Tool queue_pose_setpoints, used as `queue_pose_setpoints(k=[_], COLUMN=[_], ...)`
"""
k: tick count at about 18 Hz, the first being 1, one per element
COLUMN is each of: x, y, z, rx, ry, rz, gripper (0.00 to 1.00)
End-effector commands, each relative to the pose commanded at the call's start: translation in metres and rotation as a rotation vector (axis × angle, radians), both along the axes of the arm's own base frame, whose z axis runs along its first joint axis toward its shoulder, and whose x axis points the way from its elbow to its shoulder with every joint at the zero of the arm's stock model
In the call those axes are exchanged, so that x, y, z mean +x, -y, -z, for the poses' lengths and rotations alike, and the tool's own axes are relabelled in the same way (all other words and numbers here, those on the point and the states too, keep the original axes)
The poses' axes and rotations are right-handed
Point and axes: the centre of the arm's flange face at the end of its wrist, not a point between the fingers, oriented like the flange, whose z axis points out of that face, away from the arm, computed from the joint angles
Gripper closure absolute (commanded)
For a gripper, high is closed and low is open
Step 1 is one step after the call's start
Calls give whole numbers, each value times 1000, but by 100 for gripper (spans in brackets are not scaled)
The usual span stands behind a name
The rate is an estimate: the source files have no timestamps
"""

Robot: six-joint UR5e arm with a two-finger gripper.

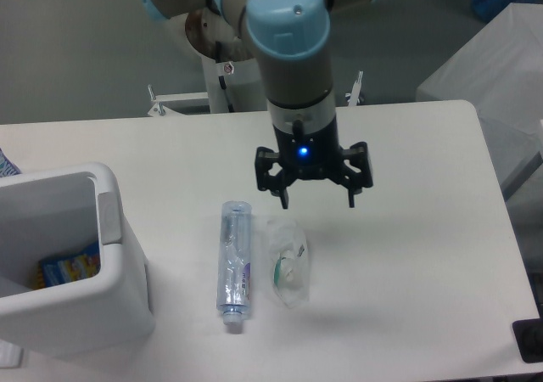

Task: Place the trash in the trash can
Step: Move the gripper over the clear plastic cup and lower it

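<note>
Two pieces of trash lie on the white table. A long crushed clear bottle (234, 265) with a blue-purple label lies lengthwise, cap toward the front edge. Right beside it rests a smaller crumpled clear wrapper (288, 263) with a green bit. My gripper (318, 202) hangs above the table just behind and to the right of the wrapper, fingers spread open, nothing between them. The trash can (110, 293), a large white bin with a thick rim and a flat tab on its right side, stands at the front left.
Inside the bin lies a blue and yellow packet (69, 267). The table's right edge (501, 204) runs diagonally, with a grey cloth-covered object (501, 68) beyond it. The arm's base mount (216, 85) stands behind the table.
</note>
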Motion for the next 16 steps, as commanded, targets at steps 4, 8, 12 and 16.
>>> queue_pose_setpoints(k=[4, 8, 12, 16], x=[-13, -28, -53, -54], y=[0, 0, -1, -3], z=[-10, -1, 15, 29], rx=[28, 69, 160, 166], ry=[-16, 30, 39, 72], rz=[-15, -30, -42, -105], gripper=[0, 0, 0, 0])
